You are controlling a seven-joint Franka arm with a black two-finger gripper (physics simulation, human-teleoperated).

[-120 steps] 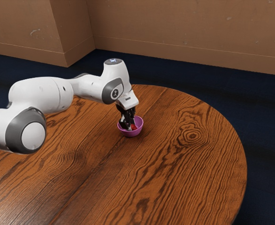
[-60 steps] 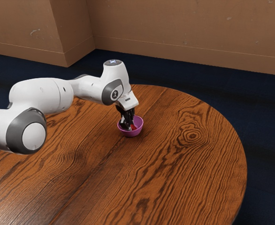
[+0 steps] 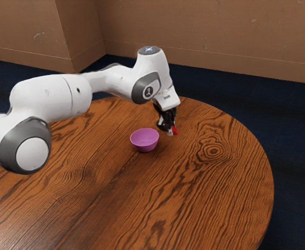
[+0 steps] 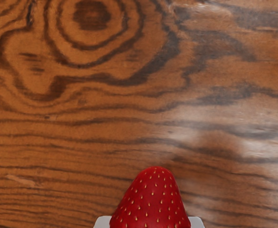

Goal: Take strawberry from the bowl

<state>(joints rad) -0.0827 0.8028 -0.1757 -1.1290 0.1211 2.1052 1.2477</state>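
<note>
The round tabletop [image 3: 204,192] is the largest thing here, & it lies same as a moment ago. Over it, the white arm [image 3: 51,99] has changed its pose: a sec. ago its hand was low at the bowl, now it is lifted & moved twd. the exterior view's right. The purple bowl [image 3: 144,147] did not shift; it stands upright in the tabletop's far half, well apart from the near edge.

The black gripper [image 3: 172,132] was down inside the bowl in the earlier pic; now it is out, beside & above it, b/w the bowl and the dark knot [image 3: 213,151] of the wood, which is closer to the exterior view's right edge of the tabletop. Its fingers [image 4: 196,222] are clamped on the strawberry [image 3: 175,130], one touching each side. So the red fruit has left the bowl & hangs w/ the gripper, tip pointing away from the hand.
</note>
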